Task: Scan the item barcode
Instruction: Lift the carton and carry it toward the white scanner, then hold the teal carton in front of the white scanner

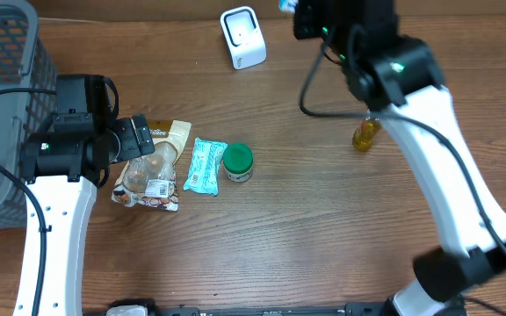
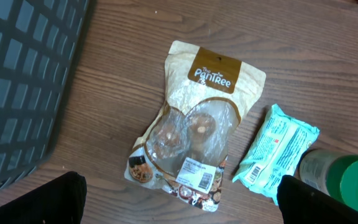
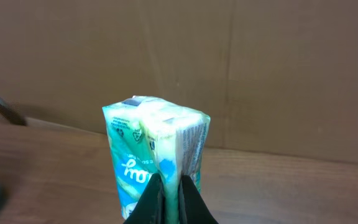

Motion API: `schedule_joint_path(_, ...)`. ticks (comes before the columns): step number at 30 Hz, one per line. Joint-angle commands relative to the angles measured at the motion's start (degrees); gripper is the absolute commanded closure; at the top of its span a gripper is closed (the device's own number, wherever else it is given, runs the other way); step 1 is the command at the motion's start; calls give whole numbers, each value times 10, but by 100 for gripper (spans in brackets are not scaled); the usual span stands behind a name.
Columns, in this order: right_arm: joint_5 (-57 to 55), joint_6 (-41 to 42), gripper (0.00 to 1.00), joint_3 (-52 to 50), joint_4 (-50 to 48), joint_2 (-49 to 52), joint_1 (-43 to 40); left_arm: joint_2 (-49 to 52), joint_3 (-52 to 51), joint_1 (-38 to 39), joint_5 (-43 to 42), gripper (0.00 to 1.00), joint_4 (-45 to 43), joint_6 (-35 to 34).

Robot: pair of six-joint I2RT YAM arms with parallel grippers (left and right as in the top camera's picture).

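My right gripper [image 3: 171, 200] is shut on a green-and-white soft packet [image 3: 157, 149], pinching its lower edge and holding it upright in the air. In the overhead view this gripper [image 1: 304, 16] is at the table's far edge, just right of the white barcode scanner [image 1: 242, 37]; only a sliver of the packet [image 1: 285, 5] shows there. My left gripper [image 2: 188, 208] hangs open over a beige snack pouch [image 2: 194, 118] with a barcode label, its fingers [image 2: 67, 200] wide apart and holding nothing. In the overhead view the left gripper [image 1: 139, 140] sits above that pouch [image 1: 152, 171].
A teal wrapped packet [image 1: 205, 165] and a green-lidded jar [image 1: 237, 162] lie right of the pouch. A small yellow bottle [image 1: 365, 133] stands under the right arm. A grey mesh basket [image 1: 3, 114] fills the left edge.
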State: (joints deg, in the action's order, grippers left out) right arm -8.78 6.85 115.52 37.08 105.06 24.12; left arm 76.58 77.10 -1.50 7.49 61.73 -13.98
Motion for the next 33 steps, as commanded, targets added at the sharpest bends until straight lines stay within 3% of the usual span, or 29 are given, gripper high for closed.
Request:
schedule_joint_path(1,13,-80,96,3,-36,81,0,2,8,1,0,0,-1,-6)
schedule_joint_path(13,-83,-124,96,3,-242,271,5,2,8,1,0,0,-1,-6)
schedule_joint_path(16,-86,-188,96,3,-281,298,7,2,8,1,0,1,-1,-6)
schedule_joint_path(26,-132,-514,96,3,-380,351,40,2,8,1,0,0,-1,-6)
schedule_joint_path(33,-132,-596,96,3,-412,366,45,2,8,1,0,0,-1,-6)
